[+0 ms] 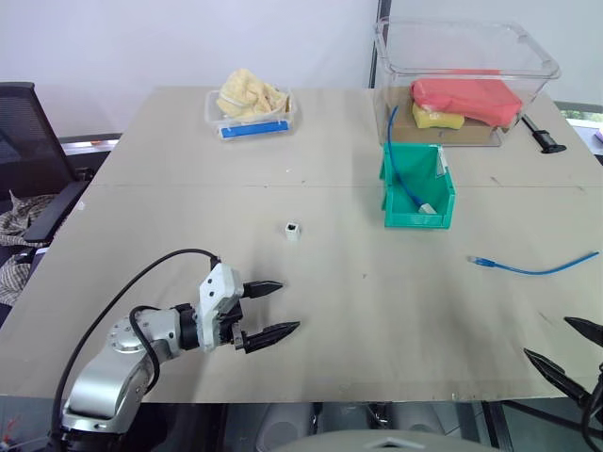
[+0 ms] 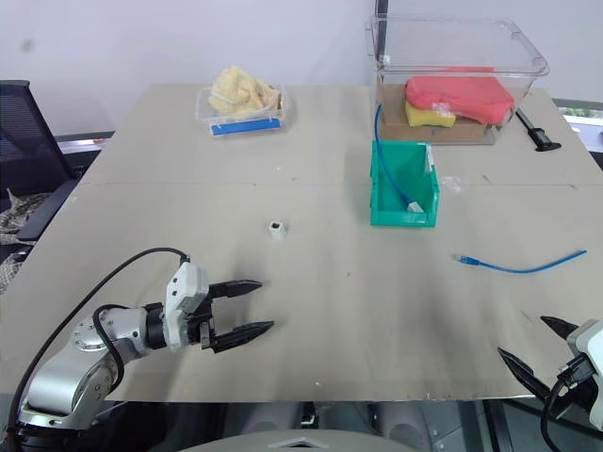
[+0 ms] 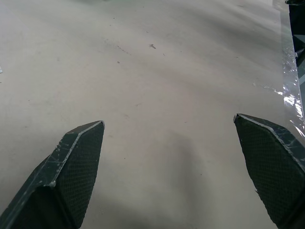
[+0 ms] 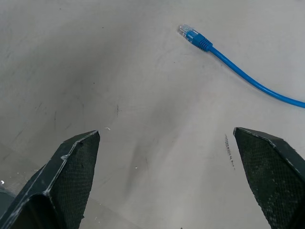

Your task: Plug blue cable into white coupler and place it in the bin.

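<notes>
1. A clear tub (image 1: 466, 56) stands at the far right of the table (image 1: 320, 311). It holds a red pad (image 1: 466, 97), a yellow sponge (image 1: 438, 119) and a brown box (image 1: 452, 134).
2. A small clear tray (image 1: 250, 115) sits at the far middle, well apart from the tub. It holds a crumpled yellow cloth (image 1: 250, 92) and a flat blue bar (image 1: 254, 128).
3. A black tool (image 1: 545, 137) lies just right of the tub.
4. A black chair (image 1: 28, 160) stands off the table's left side.
5. The bin (image 1: 416, 185) stands just in front of the tub, its cut-away front facing the near edge. A second blue cord (image 1: 403, 169) runs from its back wall down inside, ending by something small and white.
6. The coupler (image 1: 292, 228) sits alone mid-table, left of the bin and beyond the left gripper (image 1: 271, 309), with bare table between them.
7. The cable (image 1: 532, 266) lies loose on the right, in front of the bin and apart from it, its clear plug end toward the middle.
8. Nothing lies between either gripper and coupler or cable.
9. The left gripper hovers low near the front left, fingers spread wide, holding and touching nothing.
10. The right gripper (image 1: 570, 347) is at the near right corner, jaws wide apart and empty; in its wrist view the cable's plug (image 4: 187, 31) lies ahead, untouched.
</notes>
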`<control>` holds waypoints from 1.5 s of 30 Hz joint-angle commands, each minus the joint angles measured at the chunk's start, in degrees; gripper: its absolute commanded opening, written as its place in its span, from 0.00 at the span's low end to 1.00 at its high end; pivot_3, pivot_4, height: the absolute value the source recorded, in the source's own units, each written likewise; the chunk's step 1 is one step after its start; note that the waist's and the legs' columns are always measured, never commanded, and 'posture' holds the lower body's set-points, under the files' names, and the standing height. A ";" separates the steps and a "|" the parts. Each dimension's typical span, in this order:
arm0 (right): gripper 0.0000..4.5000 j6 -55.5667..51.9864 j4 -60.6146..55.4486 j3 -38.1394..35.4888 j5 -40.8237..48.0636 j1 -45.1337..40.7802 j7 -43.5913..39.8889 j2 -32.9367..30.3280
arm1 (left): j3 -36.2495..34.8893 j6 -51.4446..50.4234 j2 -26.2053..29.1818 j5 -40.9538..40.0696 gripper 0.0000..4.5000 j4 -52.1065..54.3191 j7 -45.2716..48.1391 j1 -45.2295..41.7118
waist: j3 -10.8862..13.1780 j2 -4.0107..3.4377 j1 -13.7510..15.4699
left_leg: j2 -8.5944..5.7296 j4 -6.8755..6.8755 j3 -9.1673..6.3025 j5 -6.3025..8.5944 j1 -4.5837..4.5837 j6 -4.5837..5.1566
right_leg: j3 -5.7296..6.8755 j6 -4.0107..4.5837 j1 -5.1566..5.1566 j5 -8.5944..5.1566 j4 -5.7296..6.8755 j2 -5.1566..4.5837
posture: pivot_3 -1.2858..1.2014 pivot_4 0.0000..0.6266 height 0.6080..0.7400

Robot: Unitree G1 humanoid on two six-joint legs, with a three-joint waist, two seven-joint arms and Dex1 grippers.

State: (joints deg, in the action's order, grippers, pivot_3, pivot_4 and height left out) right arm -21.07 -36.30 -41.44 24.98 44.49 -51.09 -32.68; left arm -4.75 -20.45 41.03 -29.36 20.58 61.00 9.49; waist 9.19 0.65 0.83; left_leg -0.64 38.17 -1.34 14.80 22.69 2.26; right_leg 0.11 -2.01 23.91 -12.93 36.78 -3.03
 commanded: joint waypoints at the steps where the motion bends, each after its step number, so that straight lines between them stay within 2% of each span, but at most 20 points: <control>1: 0.99 -1.97 -2.37 -0.28 1.12 -2.66 2.72 -1.37 | -1.37 -0.47 -0.97 -2.33 0.99 1.89 -1.49 -1.53 | 0.00 0.00 0.01 | 0.00 0.00 0.00 0.00 0.00 0.00 | 0.01 0.00 0.00 0.00 0.00 0.00 | 0.52 0.24 1.00; 4: 0.99 -6.75 -3.19 1.85 0.32 -8.00 6.42 -4.78 | -1.67 -5.28 -3.13 -6.86 0.99 4.96 -5.34 -5.70 | 0.05 0.00 -0.03 | 0.00 0.16 0.02 0.00 0.04 0.01 | 0.15 0.02 -0.02 0.03 0.00 -0.11 | 0.52 0.24 1.00; 8: 0.99 -14.07 -1.57 5.73 0.36 -16.34 7.41 -13.06 | -0.19 -10.15 -4.36 -10.31 0.99 7.03 -8.10 -10.75 | 0.04 0.00 -0.07 | -0.01 0.18 0.02 -0.01 -0.03 0.02 | 0.31 0.02 -0.11 0.05 0.00 -0.13 | 0.52 0.24 1.00; 12: 0.99 -15.48 5.45 10.98 0.00 -23.15 1.56 -22.19 | 3.04 -9.70 -2.39 -8.99 0.99 9.50 -5.02 -13.50 | 0.07 0.05 0.01 | -0.06 0.17 0.01 -0.02 0.00 0.03 | 0.38 0.24 -0.13 0.18 0.01 -0.01 | 0.52 0.24 1.00; 16: 0.99 -11.66 16.05 21.51 -3.86 -33.46 -3.17 -29.04 | 6.07 -5.44 -0.11 -5.65 0.99 11.03 -0.99 -14.19 | 0.14 0.05 -0.02 | -0.08 0.14 0.03 -0.01 0.02 0.03 | 0.39 0.26 -0.14 0.19 -0.03 0.26 | 0.52 0.24 1.00; 18: 0.99 -9.88 19.63 24.87 -5.32 -36.77 -4.77 -30.27 | 6.59 -4.58 0.00 -5.00 0.99 11.12 -0.71 -14.37 | 0.19 0.03 -0.03 | -0.08 0.15 0.05 -0.01 0.01 0.04 | 0.38 0.26 -0.14 0.18 -0.04 0.26 | 0.52 0.24 1.00; 21: 0.99 -5.91 28.75 34.06 -9.80 -46.22 -8.35 -30.94 | 6.68 -4.29 -0.25 -4.96 0.99 10.87 -0.87 -14.52 | 0.24 0.09 -0.07 | -0.08 0.16 0.04 -0.01 -0.01 0.04 | 0.39 0.26 -0.17 0.18 -0.05 0.27 | 0.52 0.24 1.00; 27: 0.99 -1.82 42.14 44.39 -14.98 -60.49 -13.41 -28.52 | 6.30 -3.83 -0.54 -4.68 0.99 11.66 -1.95 -13.25 | 0.28 0.04 -0.14 | -0.07 0.19 0.16 -0.02 -0.11 0.05 | 0.40 0.25 -0.19 0.21 -0.01 0.30 | 0.52 0.24 1.00; 29: 0.77 -0.81 44.87 46.86 -16.41 -63.39 -14.99 -27.51 | 6.25 -3.74 -0.65 -4.58 1.00 11.99 -2.34 -12.86 | 0.28 0.03 -0.08 | -0.06 0.19 0.12 -0.02 -0.08 0.04 | 0.37 0.26 -0.18 0.22 -0.01 0.29 | 0.52 0.24 1.00; 30: 0.73 -0.21 45.78 47.83 -17.03 -64.31 -15.63 -27.11 | 6.19 -3.72 -0.69 -4.55 1.00 12.15 -2.55 -12.69 | 0.29 0.03 -0.07 | -0.06 0.19 0.08 -0.02 -0.06 0.04 | 0.36 0.25 -0.18 0.22 0.00 0.28 | 0.52 0.24 1.00; 31: 0.56 0.15 46.66 48.49 -17.54 -65.19 -15.93 -26.56 | 6.10 -3.70 -0.71 -4.57 1.00 12.25 -2.76 -12.53 | 0.28 0.03 -0.09 | -0.06 0.17 0.05 -0.02 -0.05 0.04 | 0.36 0.08 -0.18 0.32 -0.01 0.28 | 0.52 0.24 1.00; 33: 0.43 0.07 47.56 49.36 -17.82 -66.48 -16.72 -25.52 | 5.82 -3.52 -0.61 -4.53 1.00 12.35 -3.05 -12.16 | 0.29 0.03 -0.09 | -0.05 0.17 0.02 -0.02 -0.05 0.04 | 0.38 0.08 -0.19 0.33 -0.02 0.25 | 0.52 0.24 1.00; 35: 0.25 -0.28 46.65 49.57 -17.74 -66.73 -17.41 -24.87 | 5.64 -3.39 -0.64 -4.45 1.00 12.34 -3.45 -11.98 | 0.29 0.03 -0.26 | -0.05 0.18 0.04 -0.02 -0.07 0.04 | 0.34 0.11 -0.19 0.33 -0.01 0.20 | 0.52 0.24 1.00; 36: 0.20 -1.00 44.89 49.39 -17.17 -66.47 -17.83 -24.75 | 5.67 -3.34 -0.66 -4.40 1.00 12.30 -3.59 -11.94 | 0.28 0.04 -0.28 | -0.05 0.18 0.05 -0.02 -0.07 0.04 | 0.34 0.12 -0.19 0.32 -0.01 0.16 | 0.52 0.24 1.00; 38: 0.01 -3.67 40.32 48.82 -15.60 -65.81 -18.20 -24.56 | 5.78 -3.08 -0.59 -4.25 1.00 12.25 -3.76 -11.66 | 0.28 0.03 -0.37 | -0.04 0.19 0.05 -0.02 -0.12 0.04 | 0.33 0.24 -0.22 0.29 0.00 0.09 | 0.52 0.24 1.00; 41: 0.01 -9.71 30.10 49.05 -12.27 -65.25 -17.95 -23.11 | 6.55 -0.99 -0.45 -1.30 1.00 11.01 -4.33 -11.38 | 0.29 0.02 -0.35 | -0.02 0.20 0.03 -0.02 -0.14 0.04 | 0.34 0.31 -0.21 0.29 0.04 0.10 | 0.52 0.24 1.00; 45: 0.01 -19.69 16.11 55.25 -11.25 -68.04 -13.71 -16.49 | 7.64 1.01 -1.91 1.56 1.00 8.41 -5.53 -12.25 | 0.29 0.01 -0.24 | 0.15 0.17 -0.06 -0.02 -0.12 0.03 | 0.43 0.14 -0.19 0.39 0.05 0.23 | 0.52 0.24 1.00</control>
State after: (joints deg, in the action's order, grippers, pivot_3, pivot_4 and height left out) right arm -36.10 -13.96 11.19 13.42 -21.45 -67.17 -51.30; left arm 2.49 -21.56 39.90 -29.17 29.49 56.14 -2.09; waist 9.48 0.65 0.59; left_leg -0.50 38.34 -1.43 14.78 22.57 2.29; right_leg 0.57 -1.87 23.72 -12.54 36.83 -2.79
